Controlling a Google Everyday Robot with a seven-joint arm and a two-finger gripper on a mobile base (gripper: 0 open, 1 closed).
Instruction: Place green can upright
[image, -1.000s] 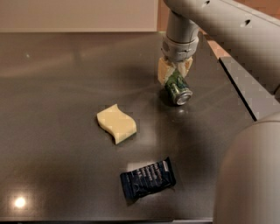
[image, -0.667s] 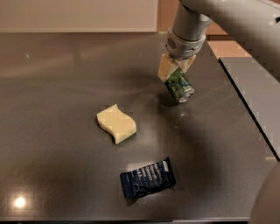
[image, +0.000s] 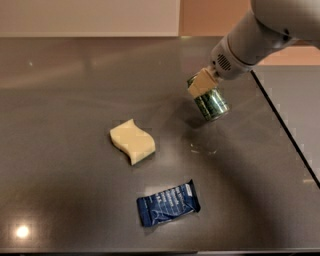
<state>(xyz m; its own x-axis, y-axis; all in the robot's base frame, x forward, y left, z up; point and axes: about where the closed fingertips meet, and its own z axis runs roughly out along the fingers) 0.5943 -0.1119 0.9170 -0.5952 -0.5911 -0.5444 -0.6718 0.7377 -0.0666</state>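
The green can (image: 212, 104) is at the right of the dark table (image: 70, 110). It is held tilted, its lower end toward the front right, and seems lifted just above the surface. My gripper (image: 201, 84) comes down from the upper right and is shut on the can's upper part; one cream fingertip (image: 200, 82) shows against its side. The white arm fills the top right corner.
A pale yellow wavy sponge (image: 132, 141) lies near the table's middle. A dark blue snack packet (image: 168, 204) lies in front of it. The table's right edge (image: 282, 125) runs diagonally, close to the right of the can.
The arm has swung up and to the right, clearing the lower right of the view. The can has tipped from lying low toward a more raised, tilted pose in the gripper.
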